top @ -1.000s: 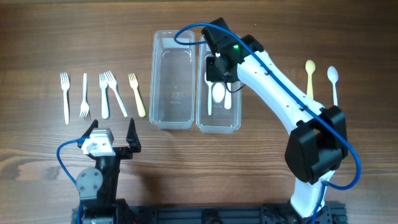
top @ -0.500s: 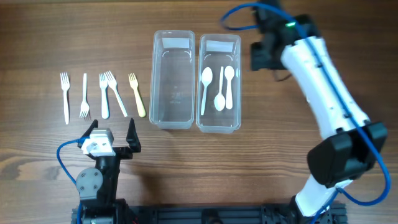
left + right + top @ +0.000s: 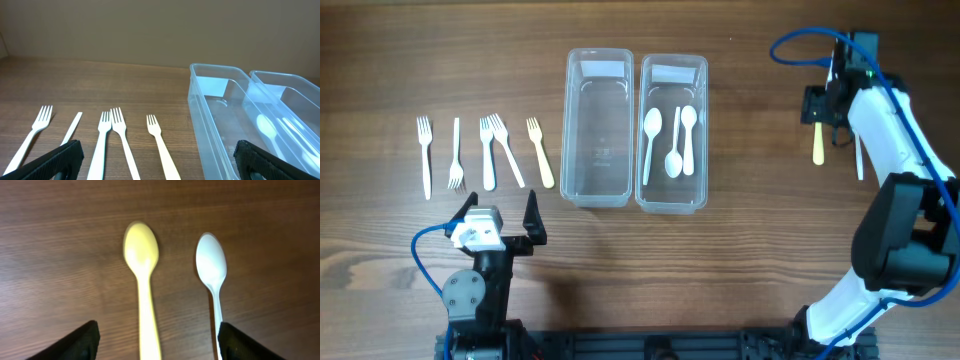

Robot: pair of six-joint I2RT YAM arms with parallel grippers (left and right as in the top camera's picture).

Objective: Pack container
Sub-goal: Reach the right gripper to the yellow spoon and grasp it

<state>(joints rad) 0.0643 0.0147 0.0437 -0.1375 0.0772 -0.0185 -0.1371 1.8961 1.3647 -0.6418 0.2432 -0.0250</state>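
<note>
Now the right gripper (image 3: 821, 104) is off the right tub (image 3: 705, 150), where it hung a second back, and sits above the yellow spoon (image 3: 141, 250). Its fingers are spread wide and empty on either side of the handle. Three spoons (image 3: 673, 140) lie loose in that tub, so the last drop looks finished and the yellow one is likely next. The white spoon (image 3: 211, 265) lies just beside it. The left tub (image 3: 598, 130) is bare and five forks (image 3: 490, 150) wait. The left gripper (image 3: 502, 212) is parked as before, splayed and holding nothing.
</note>
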